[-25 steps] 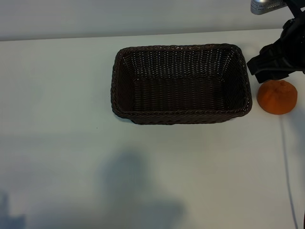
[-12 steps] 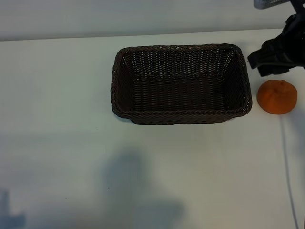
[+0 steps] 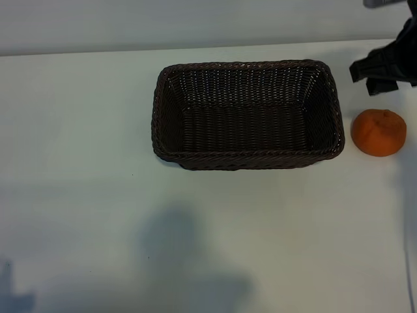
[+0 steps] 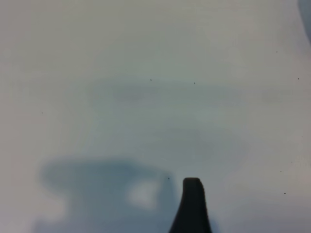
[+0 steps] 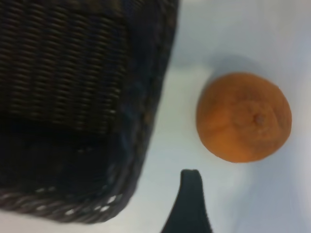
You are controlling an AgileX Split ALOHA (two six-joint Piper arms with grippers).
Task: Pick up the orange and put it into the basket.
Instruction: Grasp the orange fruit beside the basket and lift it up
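Observation:
The orange (image 3: 378, 132) lies on the white table just right of the basket (image 3: 171, 140), apart from it. In the right wrist view the orange (image 5: 243, 117) sits beside the basket's woven corner (image 5: 146, 121). The basket holds nothing. My right gripper (image 3: 378, 77) hovers at the far right edge, behind the orange and not touching it. Its one visible finger (image 5: 190, 199) has nothing against it, and the gripper is open. My left gripper is outside the exterior view. Its one visible finger (image 4: 192, 204) hangs over bare table, open and holding nothing.
The white table (image 3: 98, 195) stretches wide to the left of and in front of the basket. A thin shadow runs along the right edge below the orange. Soft shadows fall on the near part of the table.
The right gripper has drawn back toward the far right corner, away from the orange. The orange and the basket have not moved.

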